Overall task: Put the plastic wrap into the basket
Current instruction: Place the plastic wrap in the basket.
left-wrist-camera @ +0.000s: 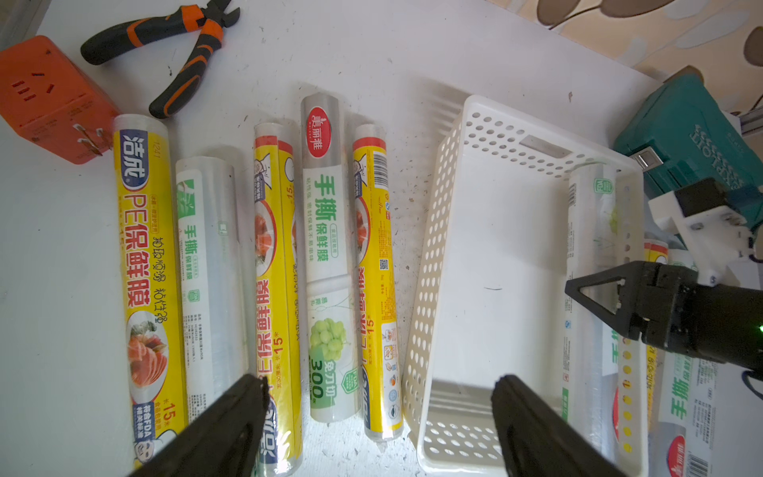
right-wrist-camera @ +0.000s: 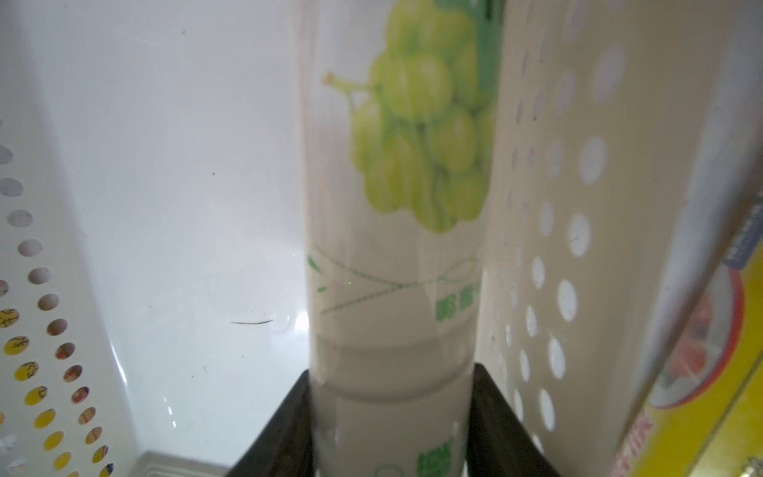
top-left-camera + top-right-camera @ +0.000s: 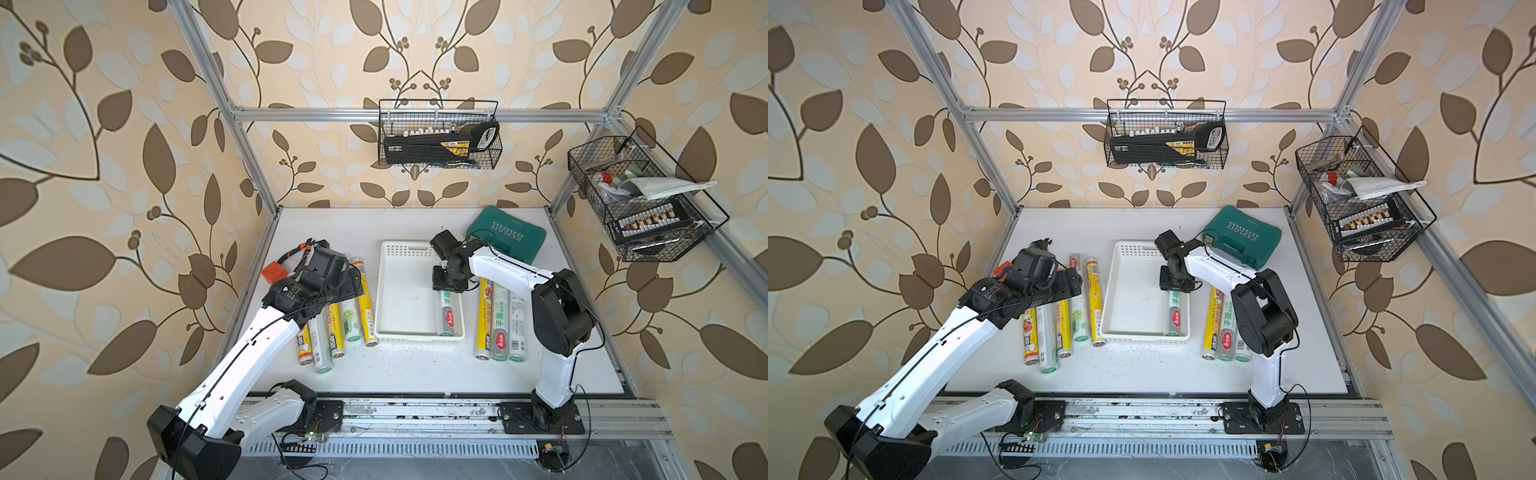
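Clamping one clear roll (image 2: pixel 392 247), right fingers (image 2: pixel 280 433) hold it low inside the basket (image 3: pixel 405 249), along its right wall; not yet released. Left fingers (image 1: pixel 231 421) stand apart above five rolls (image 1: pixel 276 268) left of the basket. Three rolls (image 3: pixel 500 324) lie right of it. Eight remain on the bench (image 3: pixel 415 370). Pliers (image 1: pixel 177 53), plug (image 1: pixel 49 99) and case (image 3: pixel 507 232) stand clear; judged no obstruction.

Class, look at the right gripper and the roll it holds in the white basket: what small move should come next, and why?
Probably open the right gripper. It is clamped on the grape-print roll, which appears to lie lengthwise inside the basket, close along a side wall, so letting go should leave it there.
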Controlling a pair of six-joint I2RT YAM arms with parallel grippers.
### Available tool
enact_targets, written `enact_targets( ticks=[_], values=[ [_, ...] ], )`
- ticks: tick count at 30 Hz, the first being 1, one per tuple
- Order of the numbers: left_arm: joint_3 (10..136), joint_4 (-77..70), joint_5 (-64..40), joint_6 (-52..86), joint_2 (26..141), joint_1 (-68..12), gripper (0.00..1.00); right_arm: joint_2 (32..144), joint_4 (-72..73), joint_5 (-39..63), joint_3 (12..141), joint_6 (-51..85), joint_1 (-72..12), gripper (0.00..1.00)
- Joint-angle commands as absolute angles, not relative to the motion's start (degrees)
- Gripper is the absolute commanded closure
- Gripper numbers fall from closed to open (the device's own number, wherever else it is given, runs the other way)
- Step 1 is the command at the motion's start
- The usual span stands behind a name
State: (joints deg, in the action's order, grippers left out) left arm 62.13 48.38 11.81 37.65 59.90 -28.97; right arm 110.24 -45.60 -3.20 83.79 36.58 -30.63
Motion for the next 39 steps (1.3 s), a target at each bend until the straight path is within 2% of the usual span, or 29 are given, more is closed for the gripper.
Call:
enact_targets(
  ticks=[1,16,22,24,32,39],
  values=[
    [62.18,47.82,11.02,37.66,59.81,-29.2,0.09,110.35,-46.07,-6.36,83.63,35.06,-30.07,0.59],
    [60.85,47.38,10.55,39.57,62.79,-29.19,0.09,113.29,-44.43,-7.81,81.2,34.24,-29.61,0.54],
    [61.0,46.85,9.32,39.66,63.46,-29.25,0.09,113.14,-44.88,-9.12,81.1,34.31,-29.62,0.48],
    [61.11,46.93,9.23,39.72,63.54,-29.24,0.09,112.7,-45.35,-9.7,81.13,34.21,-29.83,0.41],
    [61.17,46.55,8.68,39.27,63.89,-29.22,0.09,107.78,-47.04,-10.53,81.38,32.6,-29.91,0.3],
    [61.85,45.96,8.36,38.14,64.63,-29.22,0.07,98.45,-48.4,-8.15,79.95,30.79,-30.06,0.28]
  ],
)
